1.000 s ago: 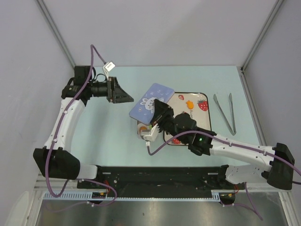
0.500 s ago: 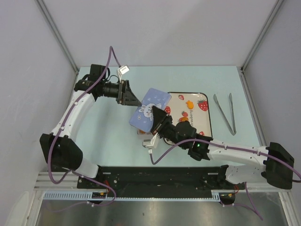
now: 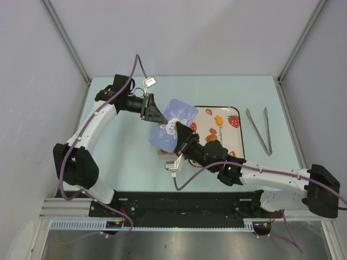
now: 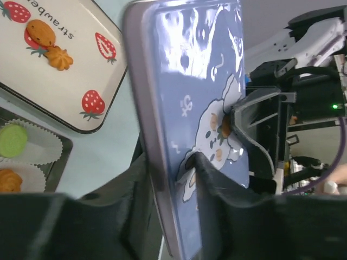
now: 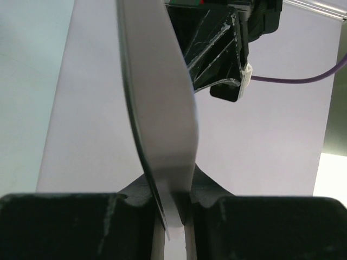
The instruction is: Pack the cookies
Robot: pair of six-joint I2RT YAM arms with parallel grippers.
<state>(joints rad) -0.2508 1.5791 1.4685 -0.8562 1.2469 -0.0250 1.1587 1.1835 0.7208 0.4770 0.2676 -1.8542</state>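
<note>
A blue lid (image 3: 173, 120) with a bunny print stands tilted on edge between both grippers. My right gripper (image 3: 179, 135) is shut on its near edge (image 5: 162, 108). My left gripper (image 3: 160, 117) has one finger on the blue face (image 4: 211, 168) and one behind, closing on the far edge. Two orange cookies (image 3: 218, 120) lie on the strawberry tray (image 3: 234, 142); they also show in the left wrist view (image 4: 43, 33). A green cookie (image 4: 12, 140) and an orange one (image 4: 6, 180) sit in white paper cups in the dark tin (image 4: 60, 154). No black cookie shows.
Metal tongs (image 3: 259, 130) lie on the table right of the strawberry tray. The dark tin (image 3: 162, 149) sits mostly hidden under the lid and my right gripper. Grey walls enclose the table on three sides.
My left arm has swung right from the table's left side to the lid and is closing on its far edge. My right gripper has kept hold of the lid, shifting slightly.
</note>
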